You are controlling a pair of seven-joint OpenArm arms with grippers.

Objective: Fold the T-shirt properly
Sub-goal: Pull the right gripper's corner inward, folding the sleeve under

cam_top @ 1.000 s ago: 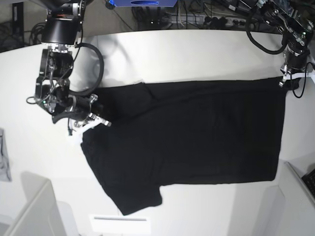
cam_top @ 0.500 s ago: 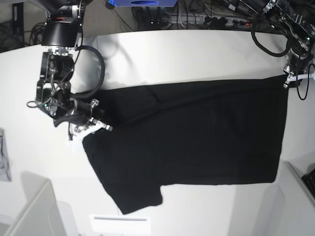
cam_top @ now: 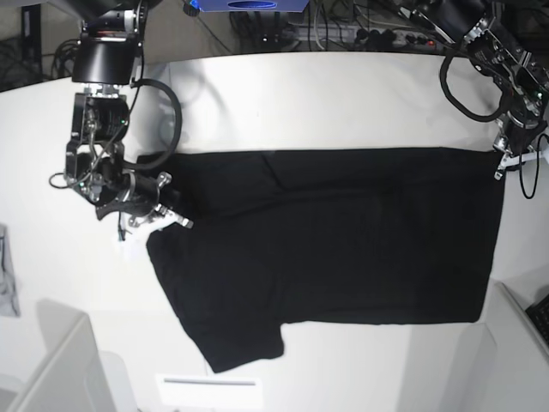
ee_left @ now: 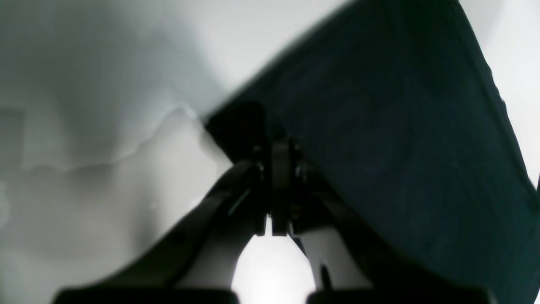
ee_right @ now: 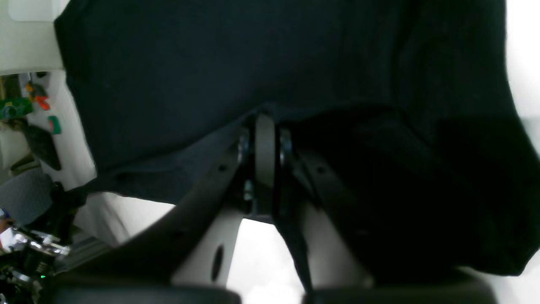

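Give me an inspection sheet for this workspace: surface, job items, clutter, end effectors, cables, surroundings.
Surface: white table, bare around the cloth.
Job's things: black T-shirt spread flat, plain side up, one sleeve toward the near edge.
Clutter: grey cloth scrap at the table's edge.
End effectors: left end effector shut on the T-shirt's corner; right end effector shut on its edge.
Cables: black cable loops on both arms; a tangle behind the table.
Surroundings: blue device beyond the far edge.

The base view looks steeply down from high above the counter (cam_top: 343,94), taking in both arms. Each wrist view sits close behind its own jaws, facing along them onto the T-shirt (cam_top: 343,232), which all three views share.
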